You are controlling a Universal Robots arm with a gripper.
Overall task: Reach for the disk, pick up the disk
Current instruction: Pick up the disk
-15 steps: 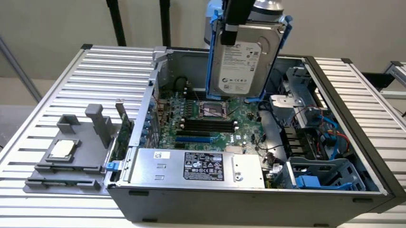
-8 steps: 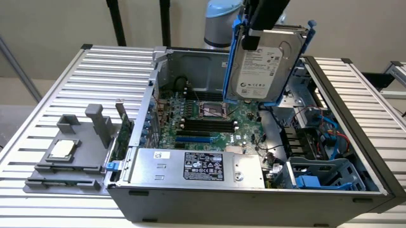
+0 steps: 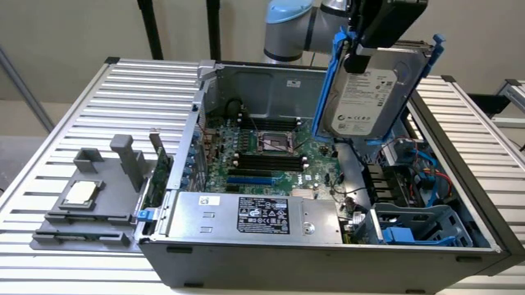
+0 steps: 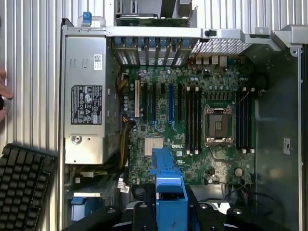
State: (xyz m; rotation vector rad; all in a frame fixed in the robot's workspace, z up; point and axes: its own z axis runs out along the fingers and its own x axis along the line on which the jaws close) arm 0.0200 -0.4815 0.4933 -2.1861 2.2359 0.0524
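Gripper (image 3: 361,58) jaws pinching the disk (image 3: 369,101) by its top edge, hanging it clear above the open computer case (image 3: 328,258).

Wrist view: open PC case (image 4: 279,43), green mobo (image 4: 192,125), silver PSU (image 4: 86,106) w/ black label. Blue carrier frame (image 4: 169,190) sits btwn black gripper (image 4: 169,211) parts. Keyboard (image 4: 24,187) nearby.

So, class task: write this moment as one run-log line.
stage: disk lifted | gripper: shut on disk | disk: upright, above open computer case | chip: on grey holder, outside case
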